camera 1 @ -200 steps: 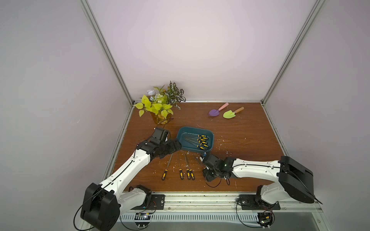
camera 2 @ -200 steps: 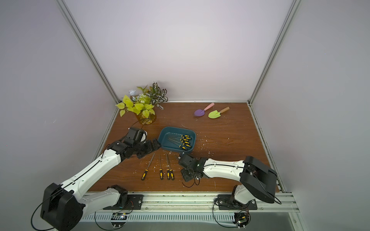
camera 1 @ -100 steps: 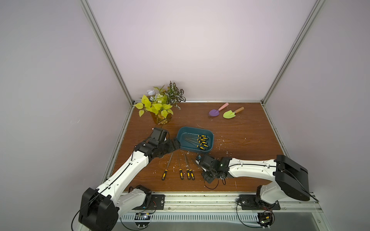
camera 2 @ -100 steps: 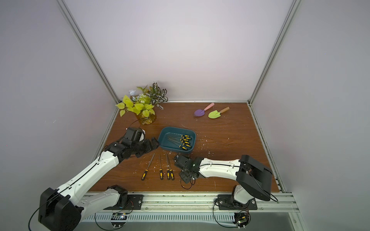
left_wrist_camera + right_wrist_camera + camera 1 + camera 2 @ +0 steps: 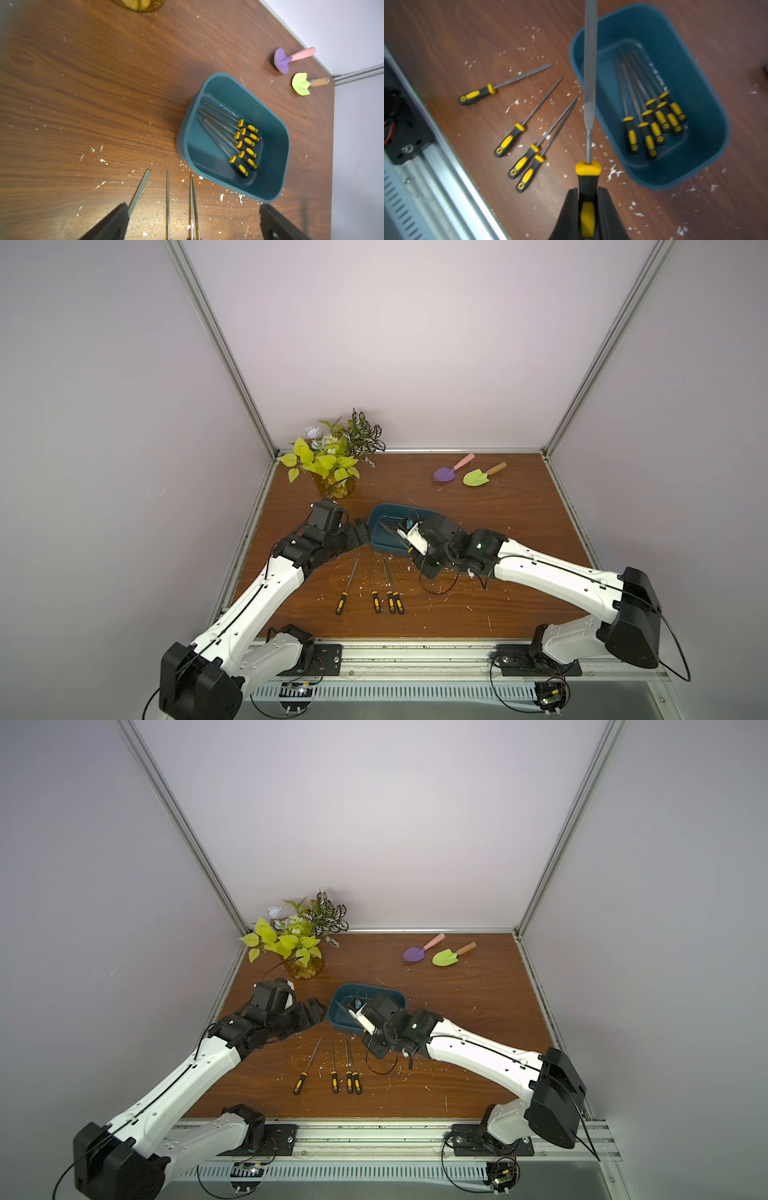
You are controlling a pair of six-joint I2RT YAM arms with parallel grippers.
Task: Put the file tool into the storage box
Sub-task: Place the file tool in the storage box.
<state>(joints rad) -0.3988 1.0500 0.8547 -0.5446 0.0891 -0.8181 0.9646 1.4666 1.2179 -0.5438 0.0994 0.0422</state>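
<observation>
While aloft, file (image 5: 590, 62) within end effector (image 5: 588, 194)

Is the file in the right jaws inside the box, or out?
Out. The jaws clamp the file by its handle, held above the table, blade reaching over the box rim.

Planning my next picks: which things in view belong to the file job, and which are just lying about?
Job:
- file held in the right tool
- storage box, six files inside
- four files lying beside it

Lying about:
- potted plant
- purple trowel
- green trowel
- white scraps
</observation>
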